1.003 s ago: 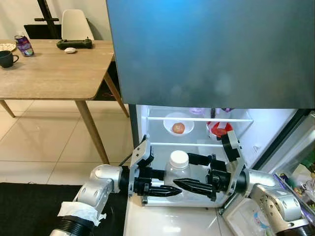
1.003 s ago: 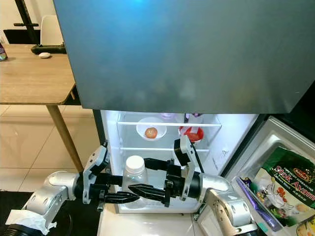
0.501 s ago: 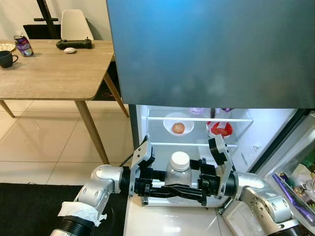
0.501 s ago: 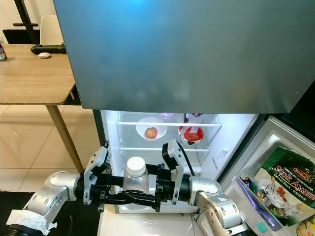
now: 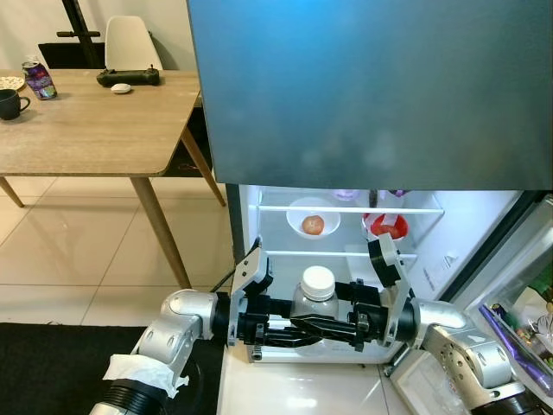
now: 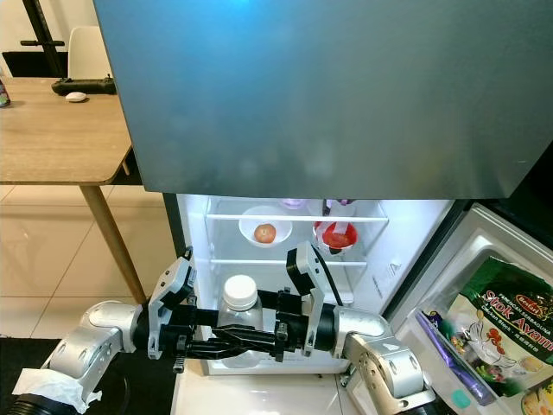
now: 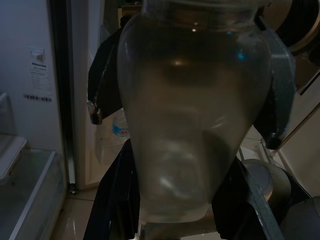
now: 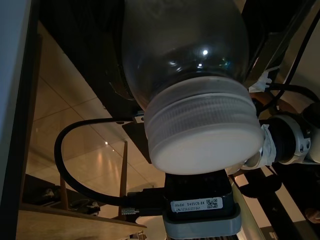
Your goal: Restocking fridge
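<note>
A clear plastic bottle [image 5: 313,303] with a white lid [image 5: 318,278] is held upright in front of the open fridge's lower compartment [image 5: 346,259]. My left gripper [image 5: 298,335] reaches in from the left and is shut on the bottle's lower body. My right gripper [image 5: 313,323] comes from the right, its long black fingers crossing the left ones and closed around the same bottle. In the left wrist view the bottle [image 7: 195,110] sits between black fingers [image 7: 117,200]. The right wrist view looks close at the white lid [image 8: 200,130].
On the fridge's glass shelf [image 5: 346,210] are a white bowl holding an orange fruit [image 5: 313,224] and a red item [image 5: 386,226]. The open door at right carries food packets [image 6: 497,320]. A wooden table [image 5: 95,130] stands at left, above a black mat [image 5: 52,363].
My right gripper has moved left from beside the bottle and closed around it, its fingers now overlapping the left ones. The left gripper and bottle have stayed almost in place.
</note>
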Robot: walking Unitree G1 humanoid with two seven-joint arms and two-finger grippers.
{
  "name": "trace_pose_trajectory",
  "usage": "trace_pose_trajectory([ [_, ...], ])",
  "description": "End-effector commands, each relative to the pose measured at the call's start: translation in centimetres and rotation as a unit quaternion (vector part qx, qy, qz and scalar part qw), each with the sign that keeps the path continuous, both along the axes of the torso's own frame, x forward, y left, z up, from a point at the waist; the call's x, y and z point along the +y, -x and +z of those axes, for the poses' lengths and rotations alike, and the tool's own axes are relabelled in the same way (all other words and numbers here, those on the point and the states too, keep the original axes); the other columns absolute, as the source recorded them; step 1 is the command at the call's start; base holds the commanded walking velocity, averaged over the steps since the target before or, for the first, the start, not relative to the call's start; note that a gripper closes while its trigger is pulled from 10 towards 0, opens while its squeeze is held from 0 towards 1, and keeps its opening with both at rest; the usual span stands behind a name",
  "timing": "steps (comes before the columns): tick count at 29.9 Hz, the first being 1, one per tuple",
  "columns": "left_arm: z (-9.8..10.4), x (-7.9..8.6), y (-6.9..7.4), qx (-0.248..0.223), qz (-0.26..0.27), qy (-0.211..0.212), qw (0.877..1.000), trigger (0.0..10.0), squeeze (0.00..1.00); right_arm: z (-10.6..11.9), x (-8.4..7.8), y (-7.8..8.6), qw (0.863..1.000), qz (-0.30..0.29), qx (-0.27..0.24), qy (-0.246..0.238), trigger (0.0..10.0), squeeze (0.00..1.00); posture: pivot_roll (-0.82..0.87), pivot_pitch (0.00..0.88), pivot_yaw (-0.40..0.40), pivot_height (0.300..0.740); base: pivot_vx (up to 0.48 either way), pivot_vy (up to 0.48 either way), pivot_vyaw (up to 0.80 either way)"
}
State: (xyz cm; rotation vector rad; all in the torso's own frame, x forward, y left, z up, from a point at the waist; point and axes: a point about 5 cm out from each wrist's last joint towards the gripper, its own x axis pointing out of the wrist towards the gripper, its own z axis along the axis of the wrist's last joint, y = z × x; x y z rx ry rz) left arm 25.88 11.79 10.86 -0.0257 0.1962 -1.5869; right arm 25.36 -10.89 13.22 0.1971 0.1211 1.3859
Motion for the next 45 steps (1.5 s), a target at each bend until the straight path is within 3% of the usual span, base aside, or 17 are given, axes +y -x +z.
trace_pose_trajectory([
  [1, 0.4, 0.1, -0.2, -0.012, 0.003, 0.008, 1.0, 10.0, 0.0, 0.3, -1.2, -0.2, 1.0, -0.015, 0.002, 0.0, 10.0, 0.0, -0.06, 0.0, -0.02, 0.74, 0.0, 0.0, 0.0],
  [2, 0.4, 0.1, -0.2, -0.012, 0.003, 0.008, 1.0, 10.0, 0.0, 0.3, -1.2, -0.2, 1.0, -0.015, 0.002, 0.0, 10.0, 0.0, -0.06, 0.0, -0.02, 0.74, 0.0, 0.0, 0.0],
  [3, 0.5, 0.2, -0.3, -0.013, 0.003, 0.008, 1.0, 10.0, 0.0, 0.3, -1.3, -0.2, 1.0, -0.014, 0.003, -0.001, 8.6, 0.0, -0.06, 0.0, -0.02, 0.74, 0.0, 0.0, 0.0],
  [4, 0.5, 0.2, -0.3, -0.013, 0.003, 0.007, 1.0, 10.0, 0.0, 0.3, -1.4, -0.3, 1.0, -0.014, 0.004, -0.003, 0.0, 0.0, -0.06, 0.0, -0.02, 0.74, 0.0, 0.0, 0.0],
  [16, 0.3, 0.2, -0.2, -0.007, 0.003, 0.008, 1.0, 10.0, 0.0, 0.5, -1.4, -0.3, 1.0, -0.009, 0.003, -0.012, 0.0, 0.0, -0.05, 0.0, -0.021, 0.74, 0.0, 0.0, 0.0],
  [17, 0.2, 0.1, -0.3, -0.002, 0.006, 0.01, 1.0, 10.0, 1.0, 0.5, -1.5, -0.3, 1.0, -0.013, 0.001, -0.008, 0.0, 0.0, -0.06, 0.0, -0.021, 0.74, 0.0, 0.0, 0.0],
  [20, 0.0, 0.1, -0.3, 0.005, 0.014, 0.011, 1.0, 10.0, 1.0, 0.2, -1.6, -0.6, 1.0, -0.027, -0.001, 0.001, 0.0, 0.0, -0.05, 0.0, -0.022, 0.74, 0.0, 0.0, 0.0],
  [22, -1.4, 0.7, -0.6, 0.016, 0.044, -0.012, 0.999, 10.0, 1.0, -0.5, -2.4, -1.7, 0.996, -0.082, -0.008, 0.038, 0.0, 0.0, -0.05, 0.0, -0.02, 0.74, 0.0, 0.0, 0.0],
  [27, -3.1, 1.6, -0.4, 0.045, 0.072, -0.03, 0.996, 10.0, 1.0, -1.3, -3.5, -2.5, 0.989, -0.127, -0.012, 0.072, 0.0, 0.0, -0.05, 0.0, -0.02, 0.74, 0.0, 0.0, 0.0],
  [32, -6.6, 3.3, 0.5, 0.1, 0.121, -0.079, 0.984, 10.0, 1.0, -1.3, -4.8, -3.5, 0.978, -0.185, -0.025, 0.088, 0.0, 0.0, -0.05, 0.0, -0.017, 0.74, 0.0, 0.0, 0.0],
  [33, -7.7, 3.6, 0.8, 0.115, 0.136, -0.098, 0.979, 10.0, 0.77, -1.1, -5.0, -3.9, 0.975, -0.204, -0.029, 0.088, 3.5, 0.0, -0.05, 0.0, -0.017, 0.74, 0.0, 0.0, 0.0],
  [34, -8.6, 3.8, 1.2, 0.125, 0.149, -0.117, 0.974, 10.0, 0.0, -1.1, -5.0, -4.2, 0.971, -0.217, -0.034, 0.09, 10.0, 0.0, -0.06, 0.0, -0.015, 0.74, 0.0, 0.0, 0.0],
  [38, -10.5, 4.1, 1.7, 0.148, 0.186, -0.151, 0.96, 10.0, 0.0, -1.1, -4.8, -4.9, 0.963, -0.251, -0.042, 0.085, 10.0, 0.0, -0.06, 0.0, -0.015, 0.74, 0.0, 0.0, 0.0],
  [43, -13.6, 4.8, 2.4, 0.191, 0.324, -0.19, 0.907, 10.0, 0.0, -1.7, -4.2, -6.1, 0.94, -0.33, -0.042, 0.073, 10.0, 0.0, -0.06, 0.0, -0.016, 0.74, 0.0, 0.0, 0.0],
  [44, -13.6, 4.8, 2.4, 0.191, 0.324, -0.19, 0.907, 10.0, 0.0, -1.7, -4.2, -6.1, 0.94, -0.33, -0.042, 0.073, 10.0, 0.0, -0.06, 0.0, -0.016, 0.74, 0.0, 0.0, 0.0],
  [45, -14.1, 4.9, 2.8, 0.201, 0.35, -0.198, 0.893, 10.0, 0.0, -2.0, -4.0, -6.2, 0.937, -0.341, -0.03, 0.07, 10.0, 0.0, -0.06, 0.0, -0.016, 0.74, 0.0, 0.0, 0.0],
])
